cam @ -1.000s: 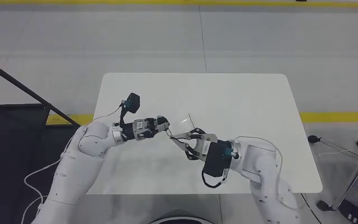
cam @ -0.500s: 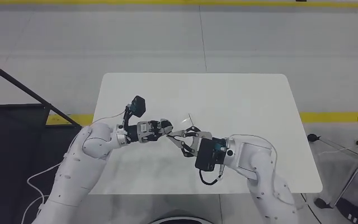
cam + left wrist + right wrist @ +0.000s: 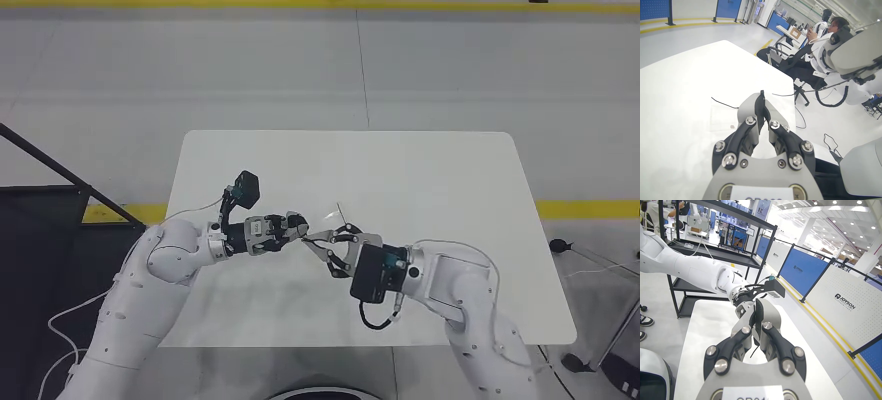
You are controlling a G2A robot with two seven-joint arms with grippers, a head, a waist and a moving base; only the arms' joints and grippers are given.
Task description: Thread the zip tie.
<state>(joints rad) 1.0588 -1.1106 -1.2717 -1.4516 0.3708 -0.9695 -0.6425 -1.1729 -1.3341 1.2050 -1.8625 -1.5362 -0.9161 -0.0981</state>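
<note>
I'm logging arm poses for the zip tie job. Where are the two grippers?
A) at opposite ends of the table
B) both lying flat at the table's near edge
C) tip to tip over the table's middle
C: in the top view the left gripper and right gripper are nearly tip to tip above the middle of the table, each shut on the zip tie.

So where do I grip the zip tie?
Take the zip tie close to the shut left fingers, coming across it from the robot's right. It is thin and runs out past them both ways, so a short free length should probably wobble less.
</note>
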